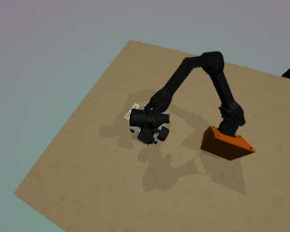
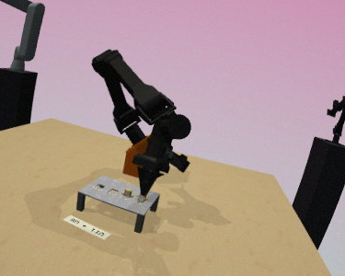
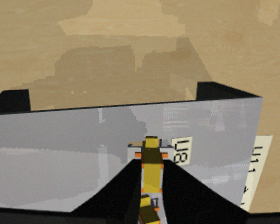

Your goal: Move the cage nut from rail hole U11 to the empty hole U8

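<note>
Top view — high, oblique, looking down on arm [image 1: 175, 77] and tabletop [image 1: 106, 158] [image 2: 218, 221]. Exterior — farther-off, raised, slanting across both; rail plate [image 2: 119, 194] [image 3: 65, 160] shared with wrist view — close, facing down along the fingers.

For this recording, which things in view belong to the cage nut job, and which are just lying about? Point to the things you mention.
Job:
- cage nut [image 2: 142, 199] [image 3: 152, 177] in the pincer [image 1: 151, 138] [image 2: 143, 195] [image 3: 151, 167]
- other nut [image 2: 127, 193] [image 3: 148, 213], to stay undisturbed
- rail plate [image 1: 135, 128] [image 2: 91, 187] [image 3: 60, 150]
- printed U11-to-U8 strip [image 2: 86, 226] [image 3: 256, 167]

Bystanders:
- grey arm [image 2: 33, 32], left pedestal [image 2: 12, 98]
- small black arm [image 2: 339, 115], right pedestal [image 2: 321, 184]
</note>
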Action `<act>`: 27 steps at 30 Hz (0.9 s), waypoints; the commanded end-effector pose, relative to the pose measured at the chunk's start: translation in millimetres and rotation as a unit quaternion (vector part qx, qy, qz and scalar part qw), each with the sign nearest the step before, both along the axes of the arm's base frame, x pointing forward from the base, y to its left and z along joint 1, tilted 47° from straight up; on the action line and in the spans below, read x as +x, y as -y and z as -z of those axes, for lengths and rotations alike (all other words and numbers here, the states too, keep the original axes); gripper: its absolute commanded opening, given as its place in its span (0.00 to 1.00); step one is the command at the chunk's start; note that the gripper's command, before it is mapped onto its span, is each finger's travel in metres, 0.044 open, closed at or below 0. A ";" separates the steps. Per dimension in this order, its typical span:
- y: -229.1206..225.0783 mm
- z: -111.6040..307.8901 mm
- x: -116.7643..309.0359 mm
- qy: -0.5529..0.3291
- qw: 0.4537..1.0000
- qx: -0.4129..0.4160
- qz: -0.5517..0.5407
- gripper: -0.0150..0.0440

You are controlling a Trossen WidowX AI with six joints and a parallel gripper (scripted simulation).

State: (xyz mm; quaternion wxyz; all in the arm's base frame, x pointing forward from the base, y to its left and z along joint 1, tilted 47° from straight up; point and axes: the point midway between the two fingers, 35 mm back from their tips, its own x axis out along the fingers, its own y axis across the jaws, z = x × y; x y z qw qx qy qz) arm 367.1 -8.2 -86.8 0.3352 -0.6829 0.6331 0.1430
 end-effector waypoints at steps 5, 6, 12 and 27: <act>0.0 -1.5 1.0 0.000 1.000 -0.002 -0.002 0.30; 0.0 -1.7 1.2 0.000 1.000 -0.002 -0.002 0.30; -0.1 -1.8 1.3 0.001 1.000 -0.002 -0.002 0.30; -0.1 -1.4 0.4 0.006 1.000 -0.005 -0.008 0.30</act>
